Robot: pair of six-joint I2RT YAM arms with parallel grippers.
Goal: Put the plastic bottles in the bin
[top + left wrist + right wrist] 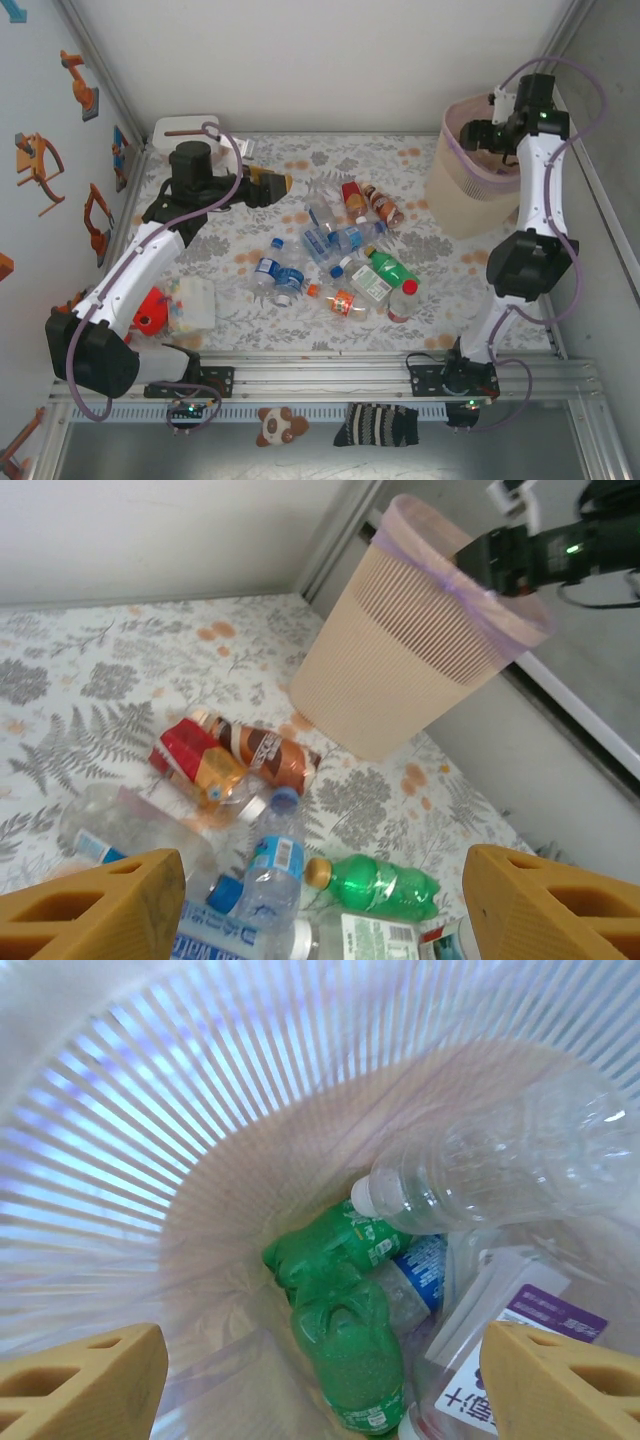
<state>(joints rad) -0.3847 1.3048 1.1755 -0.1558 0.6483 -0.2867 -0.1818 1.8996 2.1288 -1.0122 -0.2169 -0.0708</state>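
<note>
With left end effector and right end effector both wide and empty, I risk pinching two crowded plastic bottles and dropping one outside the bin.

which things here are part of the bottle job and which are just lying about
Job: plastic bottles, both the loose ones and those already dropped in; bin.

Lying about: clear box with a red object; white tissue box; stuffed toy; striped knit item.
</note>
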